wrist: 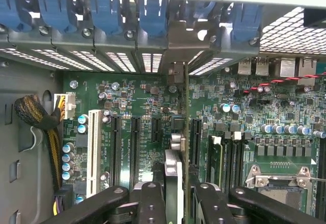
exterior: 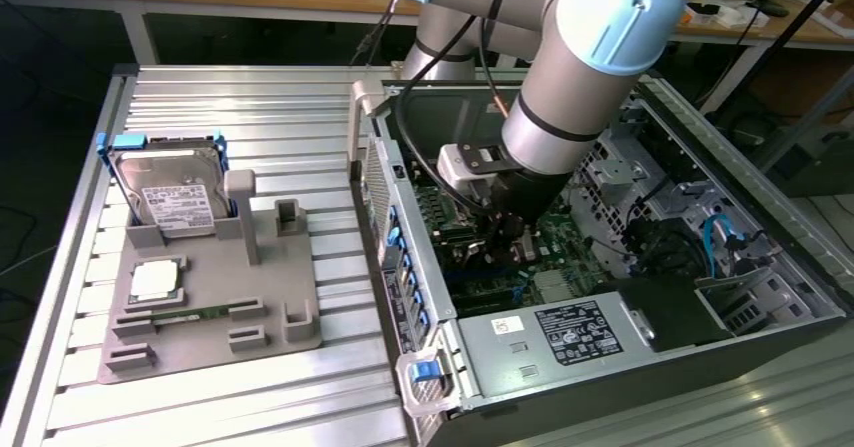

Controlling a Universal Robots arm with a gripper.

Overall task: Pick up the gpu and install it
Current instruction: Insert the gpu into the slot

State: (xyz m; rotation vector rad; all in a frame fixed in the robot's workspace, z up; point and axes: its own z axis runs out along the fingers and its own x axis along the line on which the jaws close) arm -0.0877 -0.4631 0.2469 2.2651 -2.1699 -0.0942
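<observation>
The slatted metal bench (exterior: 200, 97) takes up the left half of the exterior frame. On it, at the exterior view's right, an open computer case (exterior: 747, 297) is laid on its side with its interior exposed, and the arm (exterior: 587, 77) is bent down into the case from the upper middle of the frame. At the lower left of the exterior frame a grey fixture (exterior: 287, 312) is set on the bench, with a silver hard drive (exterior: 174, 202) stood in its upper end.

The gpu is found away from that fixture, inside the case, so the pick-up is judged done. In the wrist view the green motherboard (wrist: 132, 102) is spread under the camera; the gpu (wrist: 186, 132) is seen edge-on above it as a thin upright card, parallel to the black expansion slots (wrist: 135, 147) and beside them; its silver bracket (wrist: 175, 74) lies close to the row of rear openings with blue latches (wrist: 153, 10).

The end effector (wrist: 178, 191) is closed on the gpu; a dark finger (wrist: 150, 198) is set against each face of the card, and the jaws are held apart only by what is gripped between them. Whether the card's lower edge is already in a slot cannot be told.

The installation is therefore judged under way but unfinished: the card is held over the board and aligned with the rear openings; seating is not confirmed; the card has not been let go.
</observation>
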